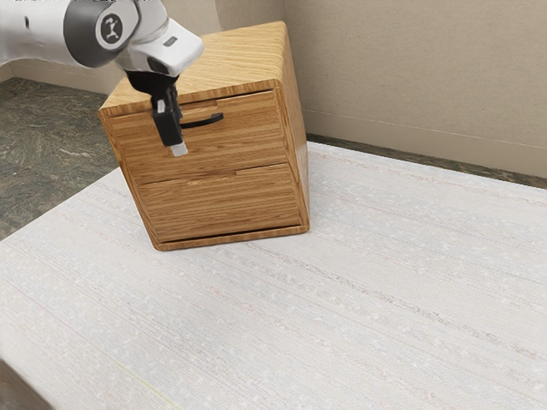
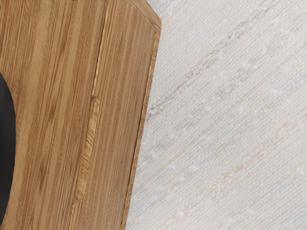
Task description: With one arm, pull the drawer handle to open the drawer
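Wooden cabinet sits on the white worktop, toward the exterior view's upper left, two drawers stacked in its front. Top drawer carries a black handle. Lower drawer has no visible pull. Both fronts look flush with the cabinet face, so the top drawer reads as shut.

Arm comes in from the upper left. Pincer points down, right in front of the top drawer, at the handle's end nearer the exterior view's left. It's seen edge-on, so can't tell if it's open or clamped, or whether it's touching the handle.

Wrist view: cabinet wood close under the hand, a drawer seam running through it, worktop beside it. Dark blurred shape at the frame edge, can't identify it.
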{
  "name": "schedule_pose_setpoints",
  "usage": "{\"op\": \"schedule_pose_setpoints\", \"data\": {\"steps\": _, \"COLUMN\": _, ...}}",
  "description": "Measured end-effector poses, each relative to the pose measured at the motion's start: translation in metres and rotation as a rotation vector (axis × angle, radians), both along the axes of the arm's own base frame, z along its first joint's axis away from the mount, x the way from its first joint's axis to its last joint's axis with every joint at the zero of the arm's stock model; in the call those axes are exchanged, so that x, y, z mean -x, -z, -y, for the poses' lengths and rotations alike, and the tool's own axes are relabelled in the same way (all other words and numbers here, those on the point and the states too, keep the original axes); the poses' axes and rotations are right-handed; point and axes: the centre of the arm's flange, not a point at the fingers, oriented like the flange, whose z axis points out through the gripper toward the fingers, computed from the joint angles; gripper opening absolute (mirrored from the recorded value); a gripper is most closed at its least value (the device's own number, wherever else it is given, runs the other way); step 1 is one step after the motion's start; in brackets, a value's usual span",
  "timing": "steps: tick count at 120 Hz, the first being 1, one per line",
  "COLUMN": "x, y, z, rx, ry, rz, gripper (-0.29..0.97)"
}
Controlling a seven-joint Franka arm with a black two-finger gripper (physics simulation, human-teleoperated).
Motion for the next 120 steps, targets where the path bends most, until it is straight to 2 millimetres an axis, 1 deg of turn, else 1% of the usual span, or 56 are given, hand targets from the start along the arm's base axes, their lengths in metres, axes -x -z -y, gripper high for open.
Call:
{"op": "schedule_pose_setpoints", "data": {"steps": 6, "x": -0.009, "y": 0.003, "z": -0.003, "rx": -0.02, "ry": 0.023, "rz": 0.001, "gripper": 0.65}}
{"op": "schedule_pose_setpoints", "data": {"steps": 15, "x": -0.018, "y": 0.011, "z": -0.016, "rx": -0.04, "ry": 0.042, "rz": -0.002, "gripper": 0.58}}
{"op": "schedule_pose_setpoints", "data": {"steps": 23, "x": -0.027, "y": 0.012, "z": -0.025, "rx": -0.059, "ry": 0.064, "rz": 0.01, "gripper": 0.52}}
{"op": "schedule_pose_setpoints", "data": {"steps": 43, "x": -0.041, "y": 0.015, "z": -0.029, "rx": -0.099, "ry": 0.142, "rz": 0.037, "gripper": 0.38}}
{"op": "schedule_pose_setpoints", "data": {"steps": 52, "x": -0.046, "y": 0.015, "z": -0.031, "rx": -0.117, "ry": 0.173, "rz": 0.053, "gripper": 0.35}}
{"op": "schedule_pose_setpoints", "data": {"steps": 67, "x": -0.054, "y": 0.021, "z": -0.038, "rx": -0.14, "ry": 0.216, "rz": 0.069, "gripper": 0.32}}
{"op": "schedule_pose_setpoints", "data": {"steps": 71, "x": -0.056, "y": 0.022, "z": -0.037, "rx": -0.145, "ry": 0.228, "rz": 0.073, "gripper": 0.3}}
{"op": "schedule_pose_setpoints", "data": {"steps": 83, "x": -0.059, "y": 0.024, "z": -0.032, "rx": -0.154, "ry": 0.266, "rz": 0.078, "gripper": 0.13}}
{"op": "schedule_pose_setpoints", "data": {"steps": 92, "x": -0.061, "y": 0.025, "z": -0.03, "rx": -0.157, "ry": 0.288, "rz": 0.078, "gripper": 0.05}}
{"op": "schedule_pose_setpoints", "data": {"steps": 107, "x": -0.057, "y": 0.027, "z": -0.029, "rx": -0.158, "ry": 0.312, "rz": 0.073, "gripper": -0.03}}
{"op": "schedule_pose_setpoints", "data": {"steps": 120, "x": -0.051, "y": 0.03, "z": -0.033, "rx": -0.157, "ry": 0.32, "rz": 0.059, "gripper": -0.07}}
